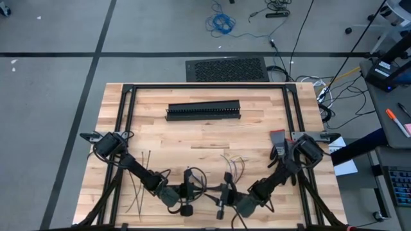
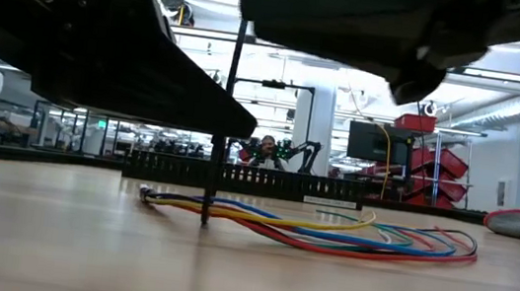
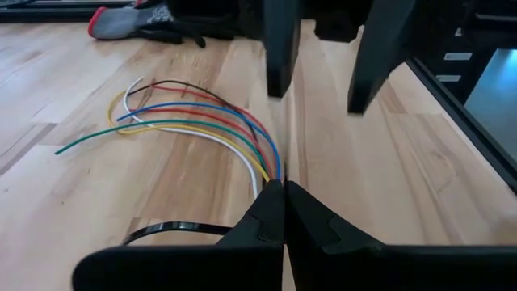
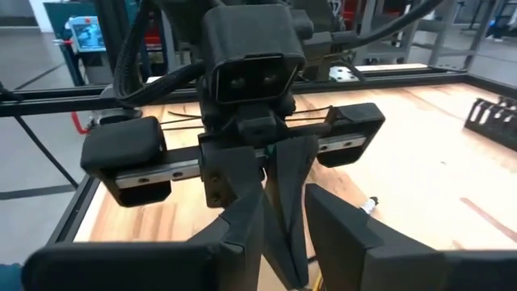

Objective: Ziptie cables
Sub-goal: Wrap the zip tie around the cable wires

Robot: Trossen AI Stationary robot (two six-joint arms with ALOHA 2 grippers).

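While left end effector (image 3: 283, 212) pinches shut on ziptie (image 3: 166, 231) beside cables (image 3: 202, 129), right end effector (image 4: 283, 234) stands part-open; risk, probably: ziptie slips during handover.

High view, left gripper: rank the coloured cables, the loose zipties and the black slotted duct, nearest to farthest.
From the left gripper, at the near edge's middle:
1. The cables, just beyond it, slightly to the right.
2. The zipties, off to the left by the left arm.
3. The black duct, across the table at the far side.
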